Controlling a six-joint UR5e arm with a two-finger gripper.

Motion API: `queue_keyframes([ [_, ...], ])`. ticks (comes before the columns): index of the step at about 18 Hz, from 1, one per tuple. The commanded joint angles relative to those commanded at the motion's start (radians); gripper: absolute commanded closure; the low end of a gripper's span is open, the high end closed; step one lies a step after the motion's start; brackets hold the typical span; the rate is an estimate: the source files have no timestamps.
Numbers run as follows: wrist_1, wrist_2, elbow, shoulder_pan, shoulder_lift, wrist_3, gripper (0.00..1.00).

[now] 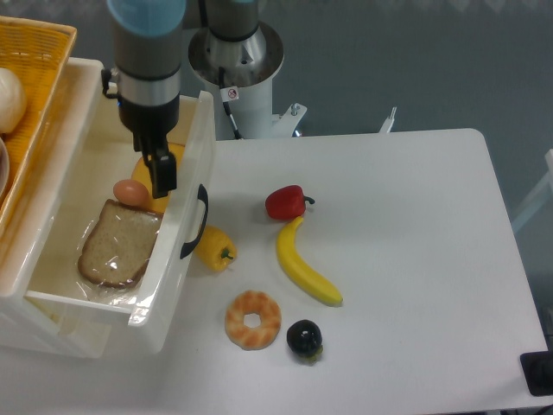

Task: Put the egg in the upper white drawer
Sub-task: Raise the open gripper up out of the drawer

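Two dark fingers of the gripper [162, 175] point down over the upper white drawer [52, 290], but from this angle they overlap into one black shape, so I cannot tell whether they are spread or pressed together. Nothing is seen between them. Their tips hang just right of the egg [130, 192], which lies free inside the drawer, touching the far edge of a bread slice [118, 243] in clear wrap. Behind the egg and the fingers sits a yellow-orange item [147, 169], mostly hidden by the gripper. Above the fingers the grey wrist with its blue cap rises out of the top of the view, and the arm's base [235, 65] stands at the far edge of the white table [415, 259].

The drawer is pulled open, its front panel with the black curved handle [195, 222] facing right. To the far left is a yellow wicker basket [30, 95] holding a white rounded thing [9, 98].

On the table, right of the drawer front, a yellow pepper [216, 249] lies close to the handle. Further right are a red pepper [287, 202] and, just near of it, a banana [304, 264]. Nearer the front edge a ring-shaped donut [253, 319] lies beside a small dark fruit [304, 339].
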Motion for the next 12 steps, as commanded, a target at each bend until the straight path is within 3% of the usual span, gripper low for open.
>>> queue_keyframes([
  [4, 0.005, 0.011, 0.002, 0.022, 0.017, -0.169, 0.00],
  [8, 0.006, 0.059, -0.006, 0.042, 0.002, -0.174, 0.00],
  [12, 0.002, 0.074, -0.011, 0.110, -0.026, -0.171, 0.00],
])
